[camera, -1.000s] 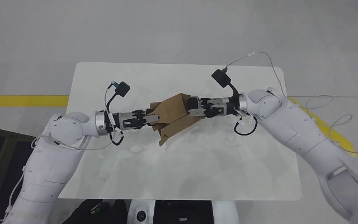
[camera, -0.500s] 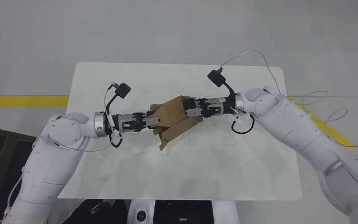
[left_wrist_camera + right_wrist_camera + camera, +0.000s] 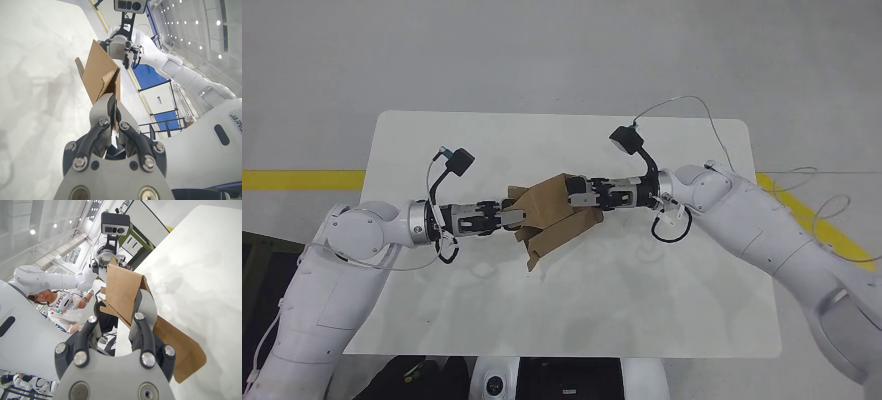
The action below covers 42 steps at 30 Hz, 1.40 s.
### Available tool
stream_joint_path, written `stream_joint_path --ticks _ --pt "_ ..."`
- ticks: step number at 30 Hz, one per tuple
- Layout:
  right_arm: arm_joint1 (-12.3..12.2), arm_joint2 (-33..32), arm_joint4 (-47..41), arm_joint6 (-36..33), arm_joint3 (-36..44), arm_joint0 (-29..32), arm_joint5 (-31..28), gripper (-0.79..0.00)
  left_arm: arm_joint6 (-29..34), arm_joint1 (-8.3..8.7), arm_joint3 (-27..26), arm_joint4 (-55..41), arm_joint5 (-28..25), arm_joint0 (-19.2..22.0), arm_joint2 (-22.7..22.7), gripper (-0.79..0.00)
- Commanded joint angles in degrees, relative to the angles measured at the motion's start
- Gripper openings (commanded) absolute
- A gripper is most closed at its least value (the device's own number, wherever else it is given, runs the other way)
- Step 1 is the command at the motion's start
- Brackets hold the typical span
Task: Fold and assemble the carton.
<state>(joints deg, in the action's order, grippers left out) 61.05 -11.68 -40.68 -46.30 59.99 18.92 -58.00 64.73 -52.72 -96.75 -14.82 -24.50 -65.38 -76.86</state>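
Note:
The brown carton (image 3: 550, 212), partly folded, hangs over the middle of the white table between my two grippers. My left gripper (image 3: 514, 215) is shut on a flap at the carton's left end; in the left wrist view its fingers (image 3: 102, 108) pinch that cardboard edge (image 3: 114, 106), and the carton (image 3: 98, 75) rises beyond them. My right gripper (image 3: 578, 192) is at the carton's upper right edge. In the right wrist view that gripper (image 3: 118, 296) is open and straddles a carton wall (image 3: 121, 291), one finger (image 3: 146, 303) inside the fold and the other outside.
The white table (image 3: 662, 290) has bare surface all around the carton. A long loose flap (image 3: 181, 357) trails from the carton under my right gripper. A yellow floor line (image 3: 302, 180) runs past the table's left side.
My right gripper has moved slightly left at the carton, which has stayed almost where it was. The left gripper has kept its hold and hardly moved.

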Motion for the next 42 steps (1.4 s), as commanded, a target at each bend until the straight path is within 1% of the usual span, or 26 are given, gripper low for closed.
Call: stream_joint_path --ticks 1,12,15,20,22,31,33,34,36,37,38,39,42 --pt "-0.2 0.3 -1.2 0.0 0.6 0.0 0.0 -0.456 0.0 0.04 0.1 0.0 0.1 0.0 0.0 -0.785" --pt "-0.4 0.2 -2.3 0.0 0.9 0.1 0.0 -0.462 0.0 0.07 0.1 0.1 0.0 0.1 0.0 -0.785" --pt "-0.4 0.2 -2.3 0.0 0.9 0.1 0.0 -0.496 0.0 0.07 0.1 0.1 0.0 0.1 0.0 -0.785" --pt "-0.4 0.2 -2.3 0.0 0.9 0.1 0.0 -0.517 0.0 0.07 0.1 0.1 0.0 0.1 0.0 -0.785" --pt "-0.4 0.2 -2.3 0.0 0.9 0.1 0.0 -0.496 0.0 0.07 0.1 0.1 0.0 0.1 0.0 -0.785" --pt "-0.4 0.2 -2.3 0.0 0.9 0.1 0.0 -0.449 0.0 0.07 0.1 0.1 0.0 0.1 0.0 -0.785" --pt "-0.4 0.2 -2.3 0.0 0.9 0.1 0.0 -0.403 0.0 0.07 0.1 0.1 0.0 0.1 0.0 -0.785" --pt "-0.4 0.2 -2.3 0.0 0.9 0.1 0.0 -0.311 0.0 0.07 0.1 0.1 0.0 0.1 0.0 -0.785" --pt "-0.4 0.2 -2.3 0.0 0.9 0.1 0.0 -0.209 0.0 0.07 0.1 0.1 0.0 0.1 0.0 -0.785" --pt "-0.4 0.2 -2.3 0.0 0.9 0.1 0.0 -0.037 0.0 0.07 0.1 0.1 0.0 0.1 0.0 -0.785" --pt "-0.6 1.2 -1.3 -1.4 -0.3 0.6 1.4 0.000 -0.6 0.11 0.9 0.2 0.1 0.3 -0.6 -0.785" --pt "-1.0 1.9 -0.6 -2.6 -1.5 -0.2 2.6 0.000 -1.0 0.14 1.5 0.2 0.2 0.5 -1.0 -0.785" --pt "-1.6 1.9 -0.4 -1.2 -1.9 -1.0 1.2 0.000 -1.0 0.14 1.5 0.2 0.2 0.5 -1.0 -0.785"
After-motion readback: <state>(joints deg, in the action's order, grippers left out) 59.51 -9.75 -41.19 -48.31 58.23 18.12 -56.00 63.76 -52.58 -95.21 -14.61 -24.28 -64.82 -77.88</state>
